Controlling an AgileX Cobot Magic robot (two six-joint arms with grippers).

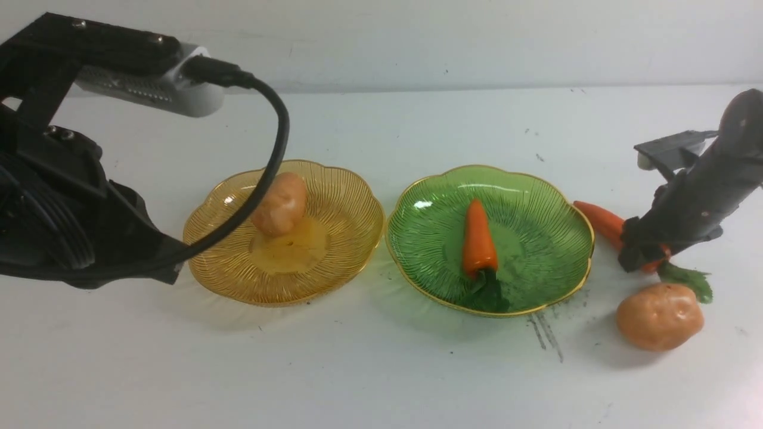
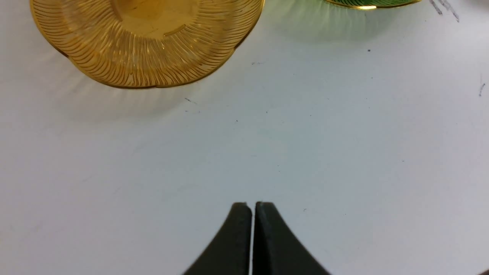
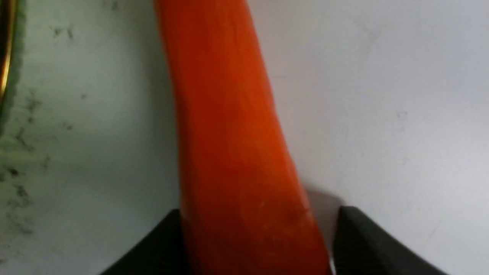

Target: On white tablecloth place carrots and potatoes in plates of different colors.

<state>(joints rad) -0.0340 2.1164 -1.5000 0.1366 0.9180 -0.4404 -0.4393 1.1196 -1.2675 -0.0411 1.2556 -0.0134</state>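
On the white tablecloth [image 1: 381, 369] the amber plate [image 1: 346, 220] holds one potato [image 1: 280, 202]. The green plate [image 1: 536, 226] holds one carrot [image 1: 478, 238]. A second carrot [image 1: 599, 220] lies on the cloth just right of the green plate, and a second potato [image 1: 660, 316] sits in front of it. My right gripper [image 1: 641, 259] is down over this carrot's thick end. In the right wrist view the right gripper [image 3: 259, 210] straddles the carrot [image 3: 225, 114]: one finger touches it and a thin gap shows at the other. My left gripper [image 2: 252, 204] is shut and empty, near the amber plate [image 2: 145, 49].
The left arm and its black cable [image 1: 274, 155] hang over the amber plate's left side. Grey scuff streaks [image 1: 545, 333] mark the cloth in front of the green plate. The white wall [image 1: 417, 36] stands behind the table.
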